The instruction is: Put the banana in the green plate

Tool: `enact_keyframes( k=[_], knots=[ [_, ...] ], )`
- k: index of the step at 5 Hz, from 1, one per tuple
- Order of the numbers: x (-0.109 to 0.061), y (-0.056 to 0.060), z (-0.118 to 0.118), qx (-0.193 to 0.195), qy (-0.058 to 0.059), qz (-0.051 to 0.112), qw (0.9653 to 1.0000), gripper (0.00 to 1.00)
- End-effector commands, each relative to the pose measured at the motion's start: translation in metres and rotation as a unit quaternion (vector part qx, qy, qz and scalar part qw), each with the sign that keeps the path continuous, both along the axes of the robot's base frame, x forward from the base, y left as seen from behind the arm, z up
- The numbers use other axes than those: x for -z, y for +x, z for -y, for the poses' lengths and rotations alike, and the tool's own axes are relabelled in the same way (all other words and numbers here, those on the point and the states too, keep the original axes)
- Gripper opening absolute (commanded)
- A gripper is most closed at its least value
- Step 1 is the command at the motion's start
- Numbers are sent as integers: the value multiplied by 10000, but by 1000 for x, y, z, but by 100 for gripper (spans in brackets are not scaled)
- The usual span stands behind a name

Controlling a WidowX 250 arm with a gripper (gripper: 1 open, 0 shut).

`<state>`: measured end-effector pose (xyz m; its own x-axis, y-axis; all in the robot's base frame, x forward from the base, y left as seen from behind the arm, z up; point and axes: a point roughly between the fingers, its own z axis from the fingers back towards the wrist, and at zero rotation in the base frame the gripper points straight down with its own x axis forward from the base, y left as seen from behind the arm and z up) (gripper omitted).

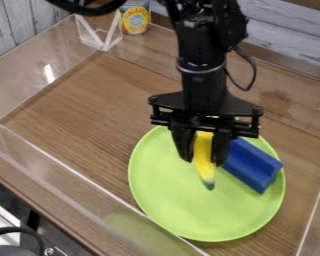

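Observation:
My black gripper (pixel 204 143) hangs straight down over the green plate (pixel 170 195) and is shut on the banana (pixel 204 162). The yellow banana points downward between the fingers, its dark lower tip close to the plate's surface; whether it touches I cannot tell. A blue rectangular block (pixel 252 165) lies on the plate's right part, right beside the banana and the right finger.
Clear acrylic walls (pixel 43 140) fence the wooden table on the left and front. A yellow can (pixel 133 18) and a clear stand (pixel 100 35) sit at the far back. The plate lies near the table's front right corner.

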<state>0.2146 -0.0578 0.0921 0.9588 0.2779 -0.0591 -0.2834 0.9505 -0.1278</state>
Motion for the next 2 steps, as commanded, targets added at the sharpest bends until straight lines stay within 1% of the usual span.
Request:
enact_keyframes(
  k=[1,2],
  knots=[
    [-11,7,-3,8,28,209,9998,100],
    [-14,7,-3,37,39,194,9998,100]
  ],
)
